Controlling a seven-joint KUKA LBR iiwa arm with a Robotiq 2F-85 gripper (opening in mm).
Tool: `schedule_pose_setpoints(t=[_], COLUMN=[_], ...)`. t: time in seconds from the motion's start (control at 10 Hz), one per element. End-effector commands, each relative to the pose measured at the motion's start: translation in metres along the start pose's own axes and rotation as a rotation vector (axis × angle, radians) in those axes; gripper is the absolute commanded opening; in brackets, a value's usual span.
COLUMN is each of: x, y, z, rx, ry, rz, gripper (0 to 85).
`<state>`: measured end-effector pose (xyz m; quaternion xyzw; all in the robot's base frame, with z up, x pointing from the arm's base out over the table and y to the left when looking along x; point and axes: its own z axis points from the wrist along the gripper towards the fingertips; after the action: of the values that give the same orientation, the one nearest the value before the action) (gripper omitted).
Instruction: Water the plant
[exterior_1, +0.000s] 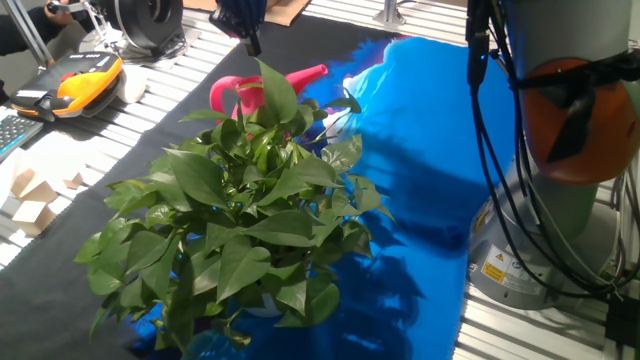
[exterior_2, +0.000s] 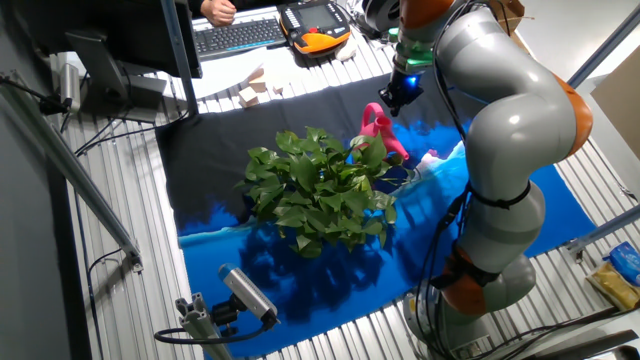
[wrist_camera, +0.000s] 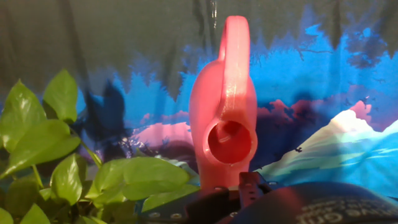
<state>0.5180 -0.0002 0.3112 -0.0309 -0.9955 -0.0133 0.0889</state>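
Note:
The plant (exterior_1: 240, 210) is a large bushy houseplant with glossy green leaves, standing on the blue and black cloth (exterior_1: 420, 180). It also shows in the other fixed view (exterior_2: 320, 190), and its leaves fill the lower left of the hand view (wrist_camera: 124, 180). A pink watering can (exterior_1: 235, 95) stands upright just behind it, spout pointing right (exterior_2: 378, 130). The hand view looks down into its round opening and along its handle (wrist_camera: 227, 118). My gripper (exterior_1: 248, 38) hangs above the can's handle, apart from it (exterior_2: 395, 95). Its fingers are too dark to tell if they are open.
An orange teach pendant (exterior_1: 85, 75) and small wooden blocks (exterior_1: 30, 200) lie at the table's left edge. A keyboard (exterior_2: 235, 35) with a person's hand is at the far side. My arm's base (exterior_1: 540, 230) with cables stands right. A camera on a mount (exterior_2: 245, 290) sits at the near edge.

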Motion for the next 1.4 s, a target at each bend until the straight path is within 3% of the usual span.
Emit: schedule_pose_setpoints(t=[0.0, 0.4, 0.7, 1.0, 1.1, 1.2, 1.3], x=[0.0, 0.0, 0.0, 0.0, 0.0, 0.0, 0.0], y=[0.0001, 0.0001, 0.0001, 0.0001, 0.0001, 0.0001, 0.0001], z=[-0.0001, -0.0001, -0.0001, -0.0001, -0.0001, -0.0001, -0.0001], rx=[0.001, -0.035, -0.039, -0.038, -0.031, -0.028, -0.002], ry=[-0.005, 0.01, -0.038, -0.014, -0.021, -0.045, -0.069], rz=[0.001, 0.045, 0.058, 0.065, 0.07, 0.083, 0.075], gripper=[0.0, 0.0, 0.0, 0.0, 0.0, 0.0, 0.0])
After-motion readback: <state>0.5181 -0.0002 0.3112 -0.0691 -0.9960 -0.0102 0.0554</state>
